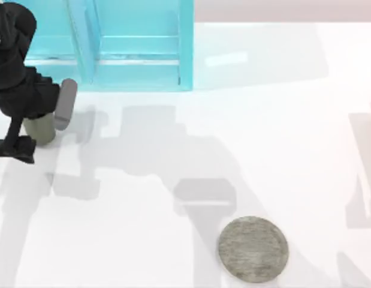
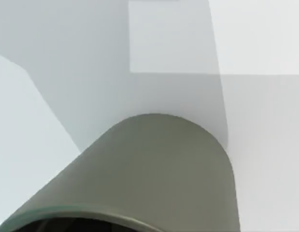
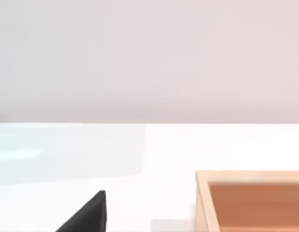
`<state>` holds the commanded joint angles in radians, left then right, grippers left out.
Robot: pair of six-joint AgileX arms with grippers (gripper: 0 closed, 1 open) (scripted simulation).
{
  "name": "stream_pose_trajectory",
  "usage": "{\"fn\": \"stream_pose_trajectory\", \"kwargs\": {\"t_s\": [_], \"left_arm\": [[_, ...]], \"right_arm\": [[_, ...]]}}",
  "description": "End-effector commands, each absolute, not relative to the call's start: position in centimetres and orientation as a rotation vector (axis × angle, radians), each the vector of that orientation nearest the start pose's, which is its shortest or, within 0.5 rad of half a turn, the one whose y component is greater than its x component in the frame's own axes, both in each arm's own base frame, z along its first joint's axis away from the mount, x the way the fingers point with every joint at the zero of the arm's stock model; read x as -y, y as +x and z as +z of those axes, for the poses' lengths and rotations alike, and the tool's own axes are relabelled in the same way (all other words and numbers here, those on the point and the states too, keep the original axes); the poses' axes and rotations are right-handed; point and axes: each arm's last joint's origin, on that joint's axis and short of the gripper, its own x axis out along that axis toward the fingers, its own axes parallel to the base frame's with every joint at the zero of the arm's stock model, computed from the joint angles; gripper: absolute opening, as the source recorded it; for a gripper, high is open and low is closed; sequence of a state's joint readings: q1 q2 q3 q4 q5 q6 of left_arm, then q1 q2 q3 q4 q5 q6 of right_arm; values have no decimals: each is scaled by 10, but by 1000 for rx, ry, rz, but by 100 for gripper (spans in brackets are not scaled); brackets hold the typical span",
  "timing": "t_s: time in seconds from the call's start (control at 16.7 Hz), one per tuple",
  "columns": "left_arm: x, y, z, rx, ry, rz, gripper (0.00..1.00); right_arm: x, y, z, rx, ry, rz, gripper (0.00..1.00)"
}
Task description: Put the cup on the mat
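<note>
The left gripper (image 1: 38, 123) is at the far left of the table, down around the cup (image 1: 41, 128). The cup sits right between its fingers, very close under the wrist, and I cannot tell if they squeeze it or not. The mat (image 1: 253, 249) lies well apart from the gripper, over toward the right and near the front edge. To do this well, the gripper should hold the cup firmly, lift it straight up, keep it upright, and set it down in the mat's middle. The right arm is parked off to the right.
</note>
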<state>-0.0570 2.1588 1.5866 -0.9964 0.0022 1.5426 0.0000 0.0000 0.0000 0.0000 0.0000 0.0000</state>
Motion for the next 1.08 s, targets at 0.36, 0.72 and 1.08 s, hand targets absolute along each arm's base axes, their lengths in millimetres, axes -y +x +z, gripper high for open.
{"fn": "stream_pose_trajectory", "kwargs": {"t_s": [0.36,0.72,1.08], "left_arm": [[19,411,138,-1198,1225,-1222,40],[19,411,138,-1198,1225,-1222,0],[19,411,138,-1198,1225,-1222,0]], "right_arm": [[1,106,160,0,0,0,100],[1,106,160,0,0,0,100],[1,106,160,0,0,0,100]]}}
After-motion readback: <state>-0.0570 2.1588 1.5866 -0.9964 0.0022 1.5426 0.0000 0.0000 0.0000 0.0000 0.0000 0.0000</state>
